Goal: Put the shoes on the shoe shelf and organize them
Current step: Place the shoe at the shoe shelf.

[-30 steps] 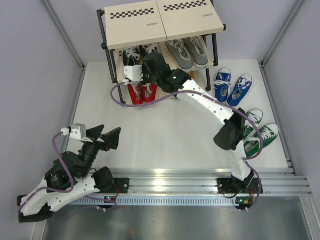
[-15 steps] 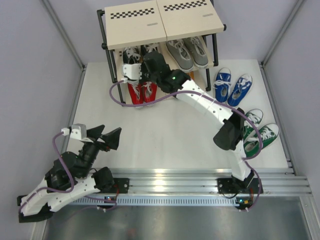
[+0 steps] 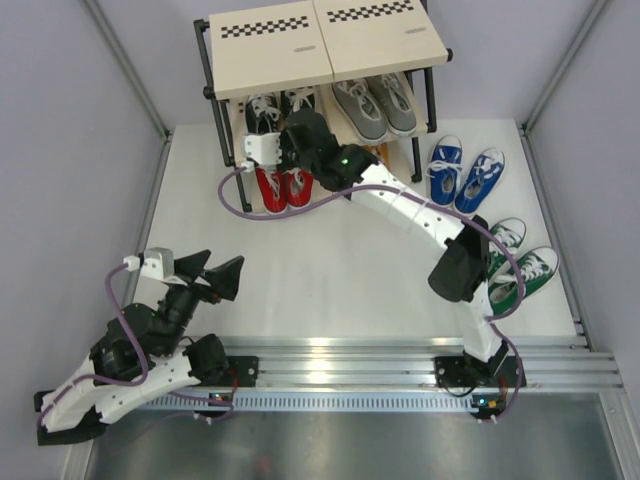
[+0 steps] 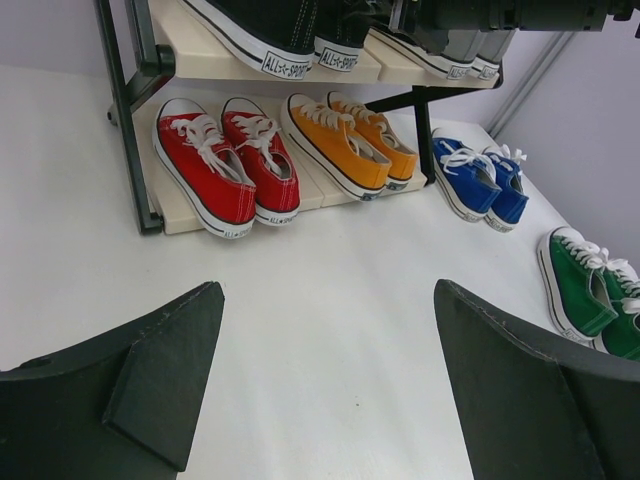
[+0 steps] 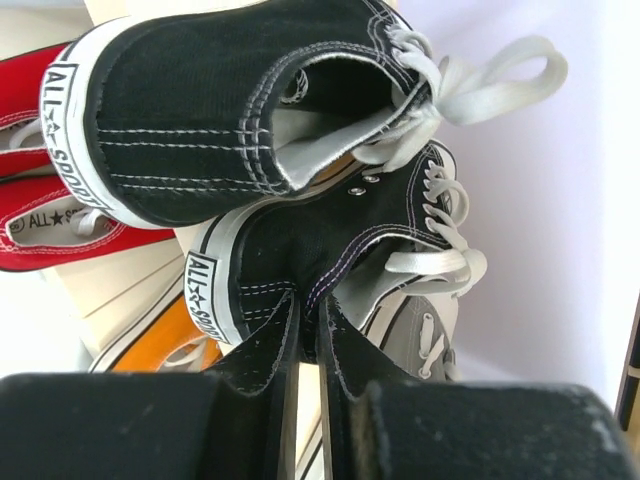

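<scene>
The shoe shelf (image 3: 300,50) stands at the far edge of the white surface (image 3: 330,270). The right arm reaches across to the left half of its middle tier. There the right tool (image 5: 308,310) has its fingers drawn nearly together, pinching the canvas wall of a black sneaker (image 5: 330,240) near the heel. The second black sneaker (image 5: 220,110) lies right against it on the same board, and the grey pair (image 3: 375,105) fills the right half of that tier. On the bottom board the red pair (image 4: 225,165) sits at the left with the orange pair (image 4: 350,145) just beside it. The blue pair (image 3: 465,175) and the green pair (image 3: 520,270) lie on the surface to the right of the shelf. The left tool (image 4: 328,290) hangs near its base with its fingers spread wide and nothing between them.
</scene>
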Available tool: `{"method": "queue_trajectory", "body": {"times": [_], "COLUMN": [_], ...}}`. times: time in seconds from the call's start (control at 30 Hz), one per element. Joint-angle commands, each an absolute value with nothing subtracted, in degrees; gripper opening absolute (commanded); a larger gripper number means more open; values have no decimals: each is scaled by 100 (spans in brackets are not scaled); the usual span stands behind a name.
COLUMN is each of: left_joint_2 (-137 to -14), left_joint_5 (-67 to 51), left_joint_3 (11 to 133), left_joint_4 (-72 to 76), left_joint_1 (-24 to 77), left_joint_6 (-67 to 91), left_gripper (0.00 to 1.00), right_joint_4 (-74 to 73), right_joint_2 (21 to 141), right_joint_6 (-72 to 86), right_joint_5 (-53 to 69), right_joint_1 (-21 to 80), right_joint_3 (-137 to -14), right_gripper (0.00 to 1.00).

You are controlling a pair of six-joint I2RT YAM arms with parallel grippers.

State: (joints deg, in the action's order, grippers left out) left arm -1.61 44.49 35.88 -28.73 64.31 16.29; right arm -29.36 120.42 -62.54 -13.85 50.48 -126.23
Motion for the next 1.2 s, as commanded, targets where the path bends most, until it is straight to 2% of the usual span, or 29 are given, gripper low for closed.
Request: {"method": "queue_trajectory", "body": {"times": [0.0, 0.33, 0.43, 1.17], "left_joint_2": [-141, -141, -141, -141], "left_joint_5": [4403, 4395, 4395, 4368], "left_joint_3": [3595, 3595, 3586, 3586], "left_joint_4": [-2786, -2795, -2786, -2786], "left_joint_1": [6460, 6451, 6451, 6451], "left_joint_6": [1494, 1485, 1485, 1477], "left_gripper": [91, 91, 91, 91], "right_joint_4": [-2602, -2646, -2619, -2487], "right_joint_2": [11436, 11154, 11109, 11285], "right_joint_6": [-6337, -6354, -6337, -6258], "right_joint_5": [-1529, -1477, -1477, -1477], "right_joint_1": [5063, 5177, 5238, 5546], "right_joint_3": [-12455, -12235, -12112, -12164], "right_gripper": [6, 6, 8, 11]}}
